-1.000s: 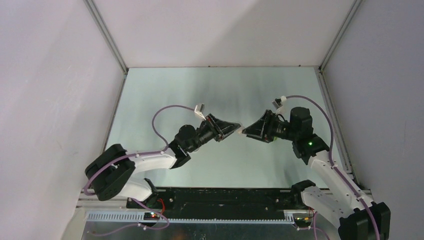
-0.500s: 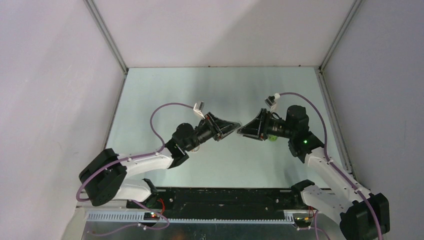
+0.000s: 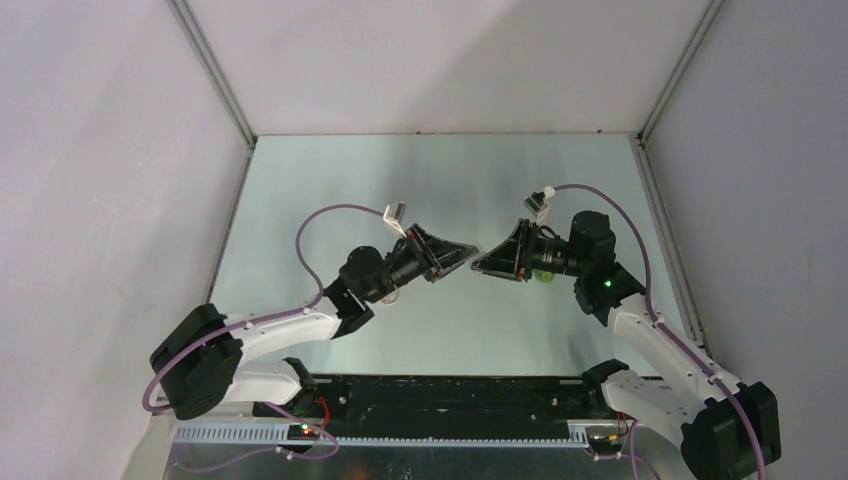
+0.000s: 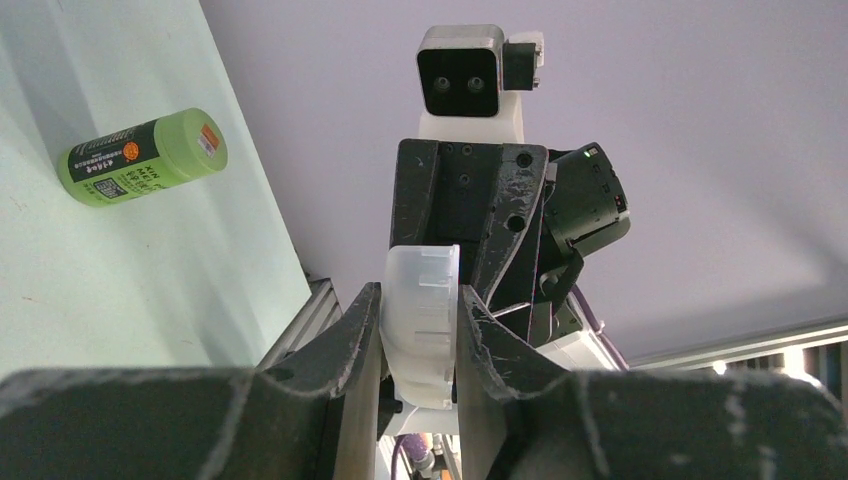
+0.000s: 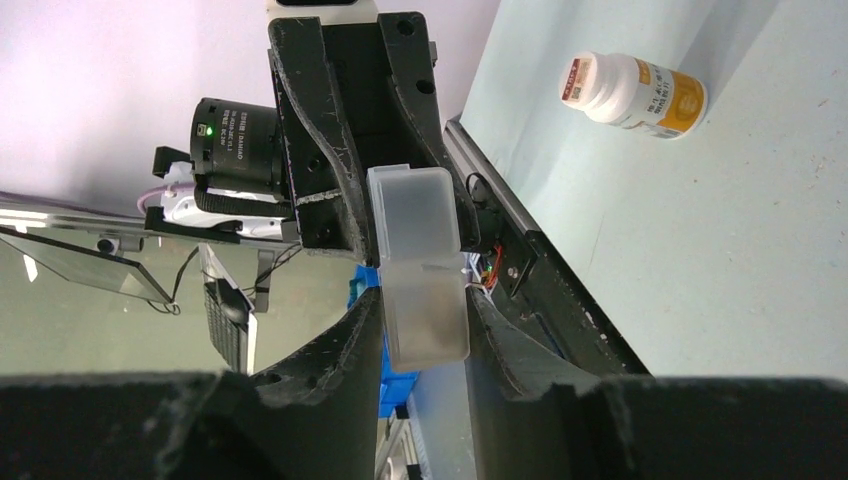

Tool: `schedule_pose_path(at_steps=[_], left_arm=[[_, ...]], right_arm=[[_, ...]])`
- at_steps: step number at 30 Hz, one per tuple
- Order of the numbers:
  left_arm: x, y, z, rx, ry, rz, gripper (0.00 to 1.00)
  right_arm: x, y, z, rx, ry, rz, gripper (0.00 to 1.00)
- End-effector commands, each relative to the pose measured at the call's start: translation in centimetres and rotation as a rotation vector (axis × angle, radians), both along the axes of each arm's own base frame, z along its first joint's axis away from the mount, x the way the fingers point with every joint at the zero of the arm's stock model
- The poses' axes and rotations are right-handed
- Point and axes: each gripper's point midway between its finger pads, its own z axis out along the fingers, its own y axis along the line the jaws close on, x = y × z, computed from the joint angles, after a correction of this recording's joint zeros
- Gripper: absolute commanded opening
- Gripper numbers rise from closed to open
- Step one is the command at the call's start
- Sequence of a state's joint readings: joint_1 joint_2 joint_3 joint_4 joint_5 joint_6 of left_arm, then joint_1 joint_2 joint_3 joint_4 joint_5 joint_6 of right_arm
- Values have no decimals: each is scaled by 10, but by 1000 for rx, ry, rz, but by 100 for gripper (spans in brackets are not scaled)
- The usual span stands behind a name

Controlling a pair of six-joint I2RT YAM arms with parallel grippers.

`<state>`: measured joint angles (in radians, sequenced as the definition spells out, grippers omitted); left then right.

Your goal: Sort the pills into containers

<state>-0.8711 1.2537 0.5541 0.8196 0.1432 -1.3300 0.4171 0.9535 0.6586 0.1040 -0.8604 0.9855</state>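
Both arms meet in mid-air over the middle of the table (image 3: pixel 400 180), nose to nose! The left gripper (image 3: pixel 463 256) comes in from the left, the right gripper (image 3: pixel 486 264) from the right, tips almost touching. Between them sits the pill box (image 5: pixel 415 262), small and cloudy white, up off the table. The left wrist view shows the left gripper's fingers pressed to both sides of the box. The right wrist view shows the same, the right gripper clamped on its other end. A green bottle (image 4: pixel 140 157) stands upright on the table, under the right arm. A white bottle (image 5: pixel 632 93) with an orange label stands upright too.
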Motion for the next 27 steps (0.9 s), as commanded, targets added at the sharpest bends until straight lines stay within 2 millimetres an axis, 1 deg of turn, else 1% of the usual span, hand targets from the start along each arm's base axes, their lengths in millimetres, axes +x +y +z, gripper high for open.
schedule_pose_path(at_steps=[1, 4, 5, 6, 7, 9, 10, 12, 14, 16, 18, 20, 22, 24, 25, 26, 27], left_arm=[[0, 5, 30, -44, -72, 7, 0], [0, 5, 29, -39, -71, 9, 0], [0, 6, 30, -40, -72, 9, 0], [1, 6, 29, -38, -72, 12, 0], [1, 7, 29, -36, -72, 13, 0], [1, 8, 29, -32, -73, 16, 0], [2, 8, 29, -31, -74, 19, 0], [2, 10, 28, -29, -73, 22, 0], [3, 12, 28, -28, -72, 27, 2], [2, 14, 27, -27, -71, 30, 5], [2, 15, 28, -28, -74, 31, 7], [2, 17, 28, -26, -77, 34, 11], [1, 19, 28, -23, -81, 39, 22], [2, 22, 27, -17, -84, 53, 49], [4, 24, 24, -8, -83, 70, 54], [4, 27, 26, -12, -91, 81, 62], [4, 31, 27, -14, -99, 99, 65]], right_arm=[[-3, 2, 9, 22, -39, 21, 22], [-3, 2, 9, 25, -38, 19, 23], [-2, 2, 9, 26, -35, 17, 28], [-2, 2, 10, 27, -34, 13, 32], [-2, 2, 10, 29, -34, 12, 38], [0, 2, 13, 35, -40, 3, 45], [0, 1, 13, 36, -42, -1, 46], [2, 1, 16, 44, -47, -12, 44], [4, 0, 18, 52, -46, -22, 39], [5, 0, 20, 59, -42, -29, 30], [7, 0, 21, 61, -39, -42, 27], [9, 0, 22, 66, -39, -50, 23], [10, -1, 25, 74, -42, -57, 22], [10, -1, 28, 84, -43, -62, 23], [11, -1, 30, 89, -45, -66, 23], [12, -1, 31, 94, -39, -73, 24], [12, -2, 32, 97, -39, -77, 25]])
